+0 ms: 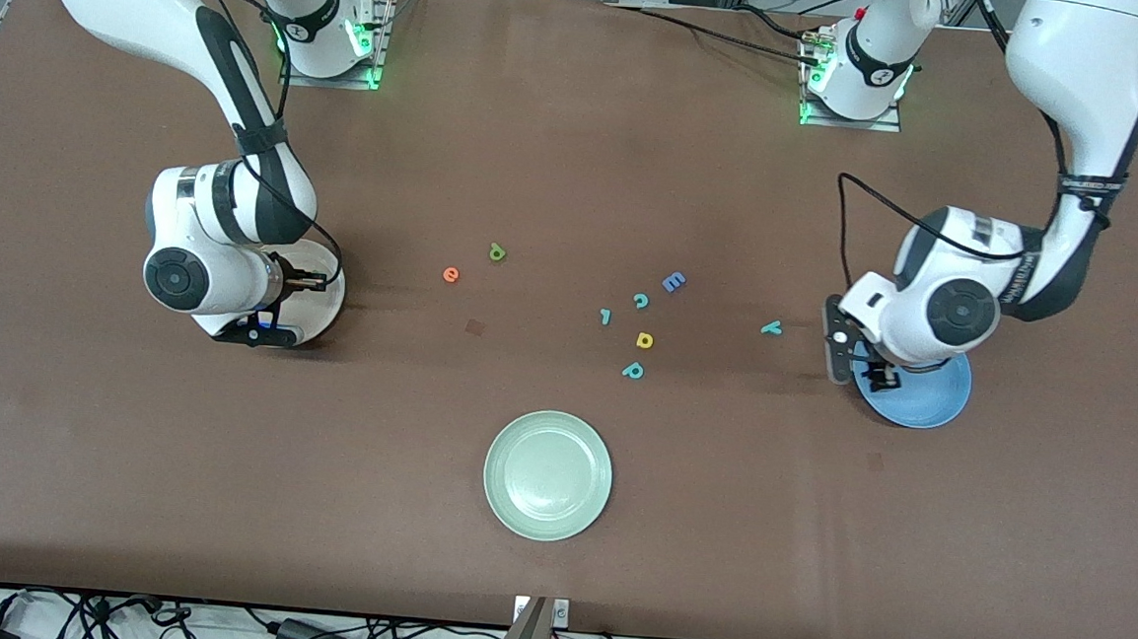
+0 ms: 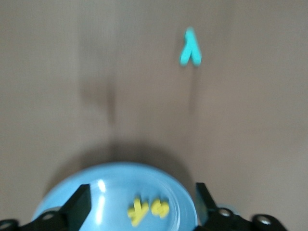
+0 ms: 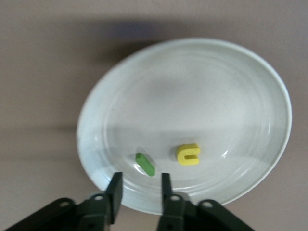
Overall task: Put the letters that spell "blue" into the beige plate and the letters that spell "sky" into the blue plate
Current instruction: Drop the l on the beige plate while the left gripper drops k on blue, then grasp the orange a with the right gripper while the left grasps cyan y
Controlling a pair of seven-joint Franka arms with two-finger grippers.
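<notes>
My left gripper [image 2: 141, 202] hangs open over the blue plate [image 2: 110, 192], where a yellow k [image 2: 137, 211] and a yellow s [image 2: 160, 208] lie side by side. The teal y [image 1: 772, 327] lies on the table beside that plate [image 1: 935, 396]. My right gripper [image 3: 140, 187] is open and empty over the rim of the beige plate [image 3: 216, 96], which holds the green l [image 3: 144, 163] and the yellow u [image 3: 187, 155]. The orange e [image 1: 450, 274] and the dark green b [image 1: 497, 252] lie on the table between the beige plate [image 1: 330, 297] and the table's middle.
A blue m, a teal c [image 1: 640, 300], a small teal piece [image 1: 606, 316], a yellow a-like letter [image 1: 644, 340] and a teal p [image 1: 633, 370] lie mid-table. A pale green plate [image 1: 548, 474] sits nearer the front camera.
</notes>
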